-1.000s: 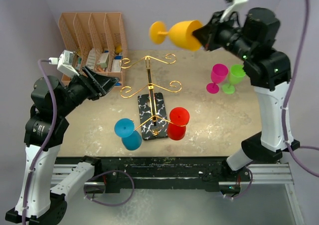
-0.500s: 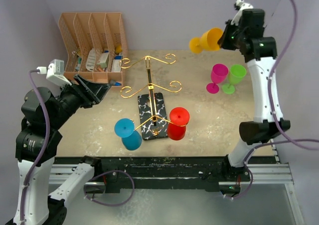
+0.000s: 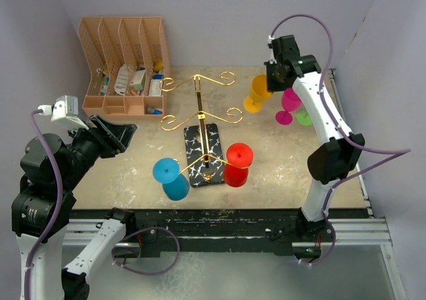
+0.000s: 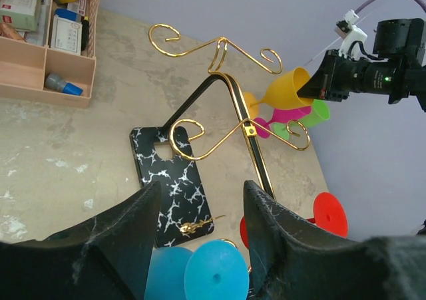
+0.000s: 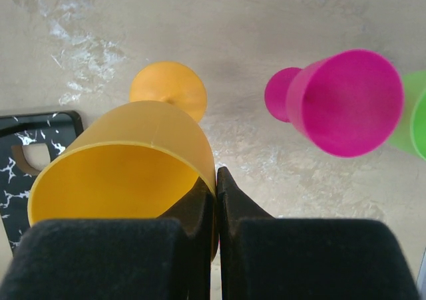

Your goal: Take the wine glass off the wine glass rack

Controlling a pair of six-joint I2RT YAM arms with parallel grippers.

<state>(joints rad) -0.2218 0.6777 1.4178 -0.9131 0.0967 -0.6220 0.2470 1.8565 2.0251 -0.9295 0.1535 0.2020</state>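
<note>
Right gripper: jaws almost together, pinching the rim wall of the orange wine glass between the fingers. Gripping at the rim leaves the stem and foot free, which suits standing the glass down. The glass is tilted, foot lowest, low over the table; whether the foot touches the table cannot be told. It is clear of the wine glass rack, off to the rack's right and just beside the pink glass and green glass. Judged: that pair marks the drop-off spot, so this is the set-down step. Risk: nudging the pink glass. Blue glass and red glass sit at the rack's lowest arms. Left gripper: about half open, empty, facing the rack from well apart, probably parked out of the way.
</note>
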